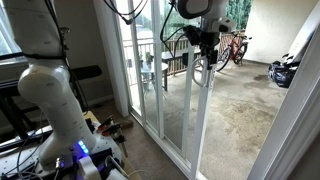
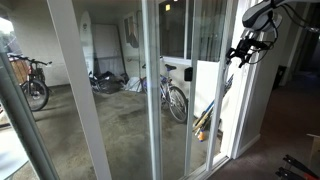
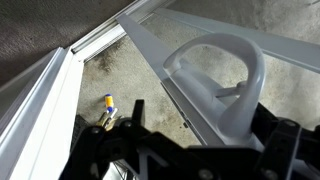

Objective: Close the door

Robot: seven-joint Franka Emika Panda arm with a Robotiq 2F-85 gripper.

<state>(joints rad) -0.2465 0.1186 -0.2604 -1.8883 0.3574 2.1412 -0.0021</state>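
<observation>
The sliding glass door (image 1: 182,100) has a narrow white frame and stands partly open, with a gap to the patio beside its leading edge. It also shows in an exterior view (image 2: 230,120). My gripper (image 1: 204,48) (image 2: 243,50) is at that leading edge, at about handle height. In the wrist view the white D-shaped handle (image 3: 222,80) on the door frame (image 3: 160,60) sits between my two dark fingers (image 3: 205,128), close to one of them. The fingers look spread apart around the handle.
The concrete patio has bicycles (image 1: 232,48) (image 2: 174,98) (image 2: 35,82) and a dark bundle (image 1: 283,70). A small yellow and blue object (image 3: 108,103) lies on the floor by the door track (image 3: 95,40). The robot's white base (image 1: 60,100) stands indoors.
</observation>
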